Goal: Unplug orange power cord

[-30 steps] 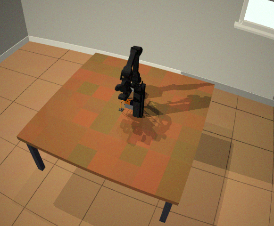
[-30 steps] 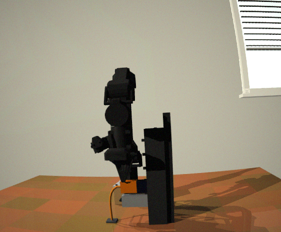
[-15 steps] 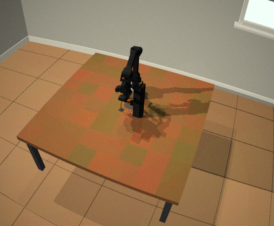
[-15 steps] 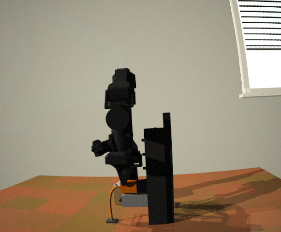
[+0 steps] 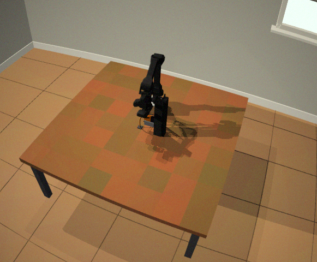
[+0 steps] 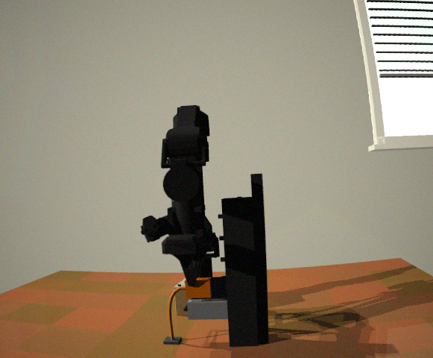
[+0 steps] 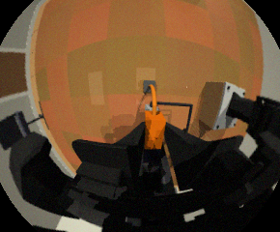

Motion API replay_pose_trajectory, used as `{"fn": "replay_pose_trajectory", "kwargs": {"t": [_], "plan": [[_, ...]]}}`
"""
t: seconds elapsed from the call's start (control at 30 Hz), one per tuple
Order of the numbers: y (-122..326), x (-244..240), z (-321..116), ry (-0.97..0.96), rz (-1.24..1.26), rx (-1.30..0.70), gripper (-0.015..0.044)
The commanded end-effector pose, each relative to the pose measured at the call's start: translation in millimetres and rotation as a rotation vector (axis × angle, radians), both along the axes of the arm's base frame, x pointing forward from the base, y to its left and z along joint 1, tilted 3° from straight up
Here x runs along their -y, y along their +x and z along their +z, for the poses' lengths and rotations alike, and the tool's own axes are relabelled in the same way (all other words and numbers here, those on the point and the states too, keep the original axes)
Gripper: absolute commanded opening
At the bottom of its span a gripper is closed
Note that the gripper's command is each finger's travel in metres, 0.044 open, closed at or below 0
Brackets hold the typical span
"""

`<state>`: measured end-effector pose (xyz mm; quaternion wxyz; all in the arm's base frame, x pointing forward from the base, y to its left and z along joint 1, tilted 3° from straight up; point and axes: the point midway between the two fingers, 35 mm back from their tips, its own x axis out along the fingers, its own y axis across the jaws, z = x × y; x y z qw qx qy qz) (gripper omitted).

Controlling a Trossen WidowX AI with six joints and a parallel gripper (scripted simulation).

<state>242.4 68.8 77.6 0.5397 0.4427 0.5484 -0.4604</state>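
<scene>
My gripper (image 6: 195,278) points down, clamped on the orange plug (image 6: 199,288), which sits atop the grey power strip (image 6: 207,309) mid-table, left of a black upright panel (image 6: 246,262).

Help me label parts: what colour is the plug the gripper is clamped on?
Orange; the plug shows best in the exterior view.

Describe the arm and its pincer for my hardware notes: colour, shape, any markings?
The arm is matte black throughout, built of blocky segments with one round disc-shaped joint housing. The pincer tapers downward to narrow dark fingers. No cables, labels or markings are visible.
</scene>
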Motion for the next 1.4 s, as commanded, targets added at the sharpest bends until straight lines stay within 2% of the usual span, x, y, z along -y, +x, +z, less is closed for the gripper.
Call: {"fn": "replay_pose_trajectory", "kwargs": {"t": [0.0,0.9,1.37], "plan": [[2,2,0,0.001,0.001,0.005,0.0000],[10,46,1,-0.002,-0.002,0.003,0.0000],[8,38,0,-0.001,-0.004,0.000,0.0367]]}}
